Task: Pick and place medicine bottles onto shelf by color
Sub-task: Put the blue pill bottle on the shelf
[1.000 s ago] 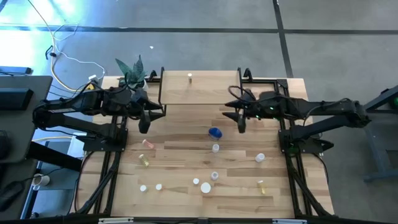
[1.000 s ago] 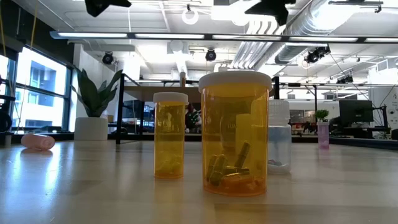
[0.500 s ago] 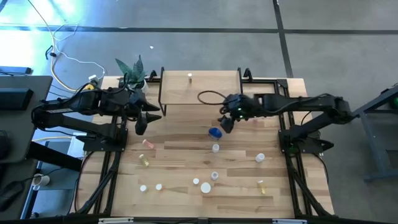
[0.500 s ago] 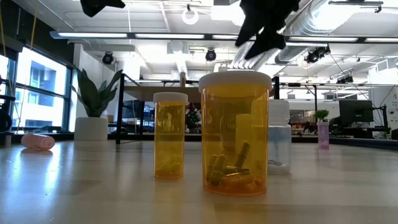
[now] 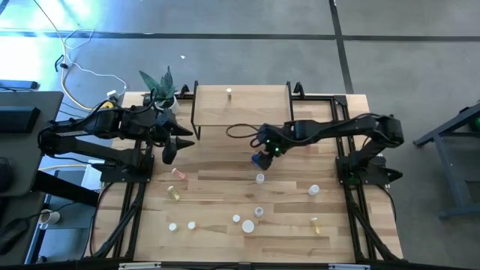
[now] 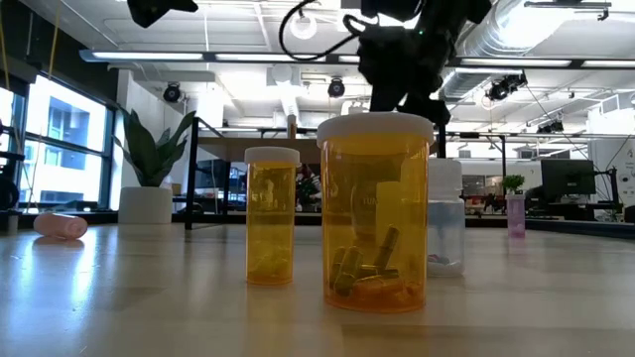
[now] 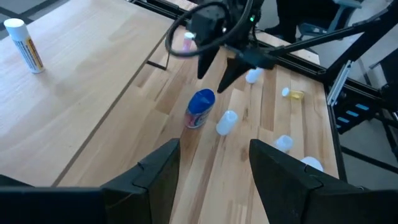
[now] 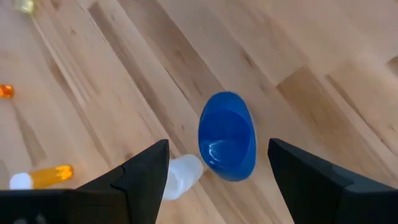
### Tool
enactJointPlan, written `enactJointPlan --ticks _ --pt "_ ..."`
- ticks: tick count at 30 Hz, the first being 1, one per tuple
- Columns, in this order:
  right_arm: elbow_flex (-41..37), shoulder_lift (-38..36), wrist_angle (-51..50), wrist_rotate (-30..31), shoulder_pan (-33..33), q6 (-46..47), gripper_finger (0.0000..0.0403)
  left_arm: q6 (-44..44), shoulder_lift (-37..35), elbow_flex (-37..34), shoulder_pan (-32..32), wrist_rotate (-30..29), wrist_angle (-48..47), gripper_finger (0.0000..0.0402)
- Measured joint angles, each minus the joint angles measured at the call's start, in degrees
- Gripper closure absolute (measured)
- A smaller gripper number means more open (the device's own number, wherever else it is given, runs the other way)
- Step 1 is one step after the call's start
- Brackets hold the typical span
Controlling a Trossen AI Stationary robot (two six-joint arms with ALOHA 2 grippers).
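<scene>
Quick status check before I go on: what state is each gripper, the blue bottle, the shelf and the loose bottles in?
right gripper: open, above the blue bottle, not touching.
left gripper: open, empty, waiting near the plant.
blue bottle: upright on the table, free.
shelf: holds one small white-capped bottle.
pink bottle: lying down.
other small bottles: scattered on the table.

High view: mounted overhead, facing straight down, far enough to take in the whole table (image 5: 225, 169), both arms and surrounding floor; low view: set at tabletop height, facing level across the boards into the room, very near an orange bottle (image 6: 375, 211); left wrist view: angled down and forward across the shelf (image 7: 81, 81) toward the blue bottle (image 7: 200, 108); right wrist view: close above that same blue bottle (image 8: 227, 136), facing steeply down; blue bottle shared by both wrist views and the high view.
</scene>
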Motion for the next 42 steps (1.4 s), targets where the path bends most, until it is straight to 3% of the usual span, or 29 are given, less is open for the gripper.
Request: enactJointPlan --ticks 21,25,31,37,42 --pt "0.00 7.55 1.15 7.88 2.42 -1.97 0.0139 -0.52 0.02 0.00 0.00 -0.40 0.04 0.0218" --pt "0.00 7.89 1.31 8.04 2.40 -1.97 0.0166 -0.50 0.03 -0.01 0.00 -0.41 0.02 0.0218" --pt "0.02 7.83 1.36 8.00 2.40 -0.56 0.0239 -0.50 0.04 0.00 0.00 -0.41 0.00 0.0218" --pt "0.94 7.85 -0.07 5.35 2.29 0.14 0.0244 -0.50 0.04 0.00 0.00 -0.41 0.00 0.0218" --pt "6.40 7.94 -5.43 4.92 2.26 -2.99 0.0241 -0.48 0.04 0.00 0.00 -0.41 0.00 0.0218"
